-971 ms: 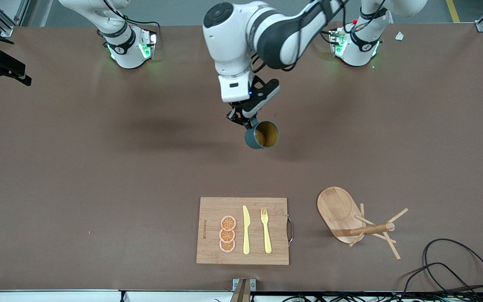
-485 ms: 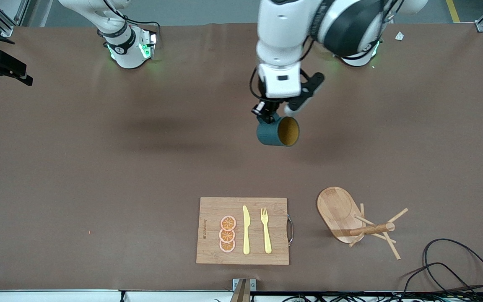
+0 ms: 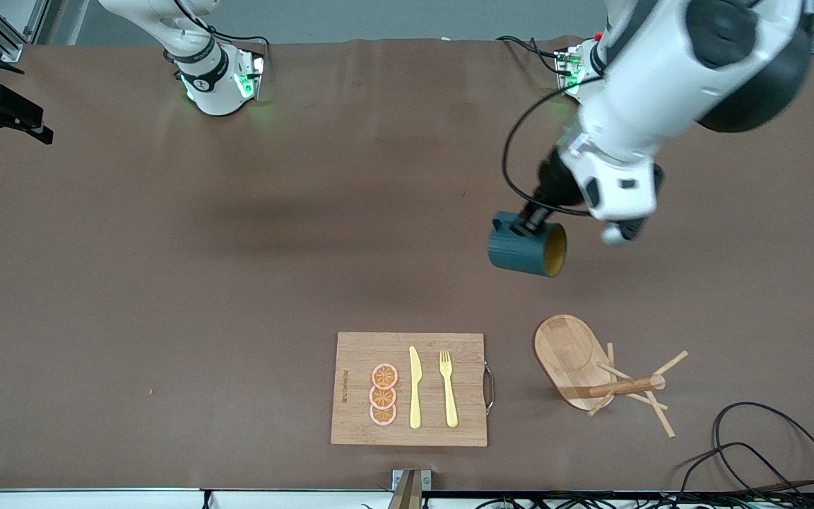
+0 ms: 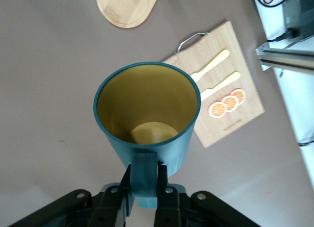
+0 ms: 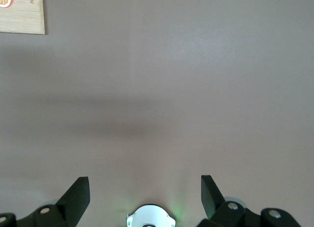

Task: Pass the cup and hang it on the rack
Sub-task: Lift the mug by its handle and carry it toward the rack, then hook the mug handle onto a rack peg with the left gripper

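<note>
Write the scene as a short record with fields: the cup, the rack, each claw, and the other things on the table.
cup: teal cup, yellow inside, held in the air on its side by its handle
left claw: shut on the cup's handle, over bare table between the left arm's base and the rack
right claw: open, holds nothing, waits over bare table
rack: wooden rack, nearer to the front camera than the cup, no cup on its pegs
cutting board: beside the rack, carries orange slices, knife and fork
</note>
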Controlling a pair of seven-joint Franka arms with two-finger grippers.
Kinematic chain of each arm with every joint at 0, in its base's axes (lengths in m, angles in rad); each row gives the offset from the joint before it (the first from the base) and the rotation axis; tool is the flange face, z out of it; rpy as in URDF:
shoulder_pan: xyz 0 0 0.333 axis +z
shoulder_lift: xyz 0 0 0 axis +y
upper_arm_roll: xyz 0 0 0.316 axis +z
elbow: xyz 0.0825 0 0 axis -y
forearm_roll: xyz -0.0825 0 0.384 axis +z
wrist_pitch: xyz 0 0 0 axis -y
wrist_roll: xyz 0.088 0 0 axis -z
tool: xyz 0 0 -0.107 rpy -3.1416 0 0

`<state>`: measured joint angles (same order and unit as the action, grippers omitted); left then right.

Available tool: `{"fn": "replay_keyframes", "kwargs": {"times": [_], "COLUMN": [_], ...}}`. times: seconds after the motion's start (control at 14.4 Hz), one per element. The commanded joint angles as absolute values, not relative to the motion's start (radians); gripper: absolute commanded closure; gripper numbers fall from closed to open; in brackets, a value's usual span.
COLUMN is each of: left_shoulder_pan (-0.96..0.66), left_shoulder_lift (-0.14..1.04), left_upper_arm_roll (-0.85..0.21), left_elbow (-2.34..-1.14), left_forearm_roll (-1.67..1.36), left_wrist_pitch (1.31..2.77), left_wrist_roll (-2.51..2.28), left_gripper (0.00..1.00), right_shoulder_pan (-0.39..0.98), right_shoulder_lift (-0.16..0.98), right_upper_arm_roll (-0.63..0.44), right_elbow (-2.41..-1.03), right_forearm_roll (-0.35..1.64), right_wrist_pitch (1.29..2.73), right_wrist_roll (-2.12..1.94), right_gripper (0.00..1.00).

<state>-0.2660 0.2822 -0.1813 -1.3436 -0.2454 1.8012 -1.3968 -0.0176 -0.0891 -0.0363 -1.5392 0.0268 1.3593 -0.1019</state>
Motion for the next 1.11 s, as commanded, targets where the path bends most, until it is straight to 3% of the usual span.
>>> {"fn": "replay_keyframes", "kwargs": {"times": [0.0,0.42,1.04], "left_shoulder_pan": [-0.168,-0.107,-0.015], "left_shoulder_lift": [0.362,0.460,0.566], "left_upper_arm_roll": [-0.190,-0.190,-0.196], "left_elbow": [-1.264,-1.264,-1.264], "left_forearm_roll": [-0.409,-0.664,-0.890], "left_wrist_pitch": [1.836,2.005,2.019], "left_wrist_roll": [-1.333,-1.315,-1.198], "left_gripper": [1.00,1.00,1.00], "right_shoulder_pan": [-0.025,-0.025,-0.025], "right_shoulder_lift": [-0.084,-0.084,-0.084], "right_upper_arm_roll": [-0.031,-0.031,-0.031], "right_elbow": [-1.528,-1.528,-1.529], "right_forearm_roll": [0.018,0.020,0.020], "right_wrist_pitch": [1.348,1.348,1.348], "right_wrist_roll": [-0.114,-0.114,-0.114], "right_gripper": [0.00,0.00,0.00]}}
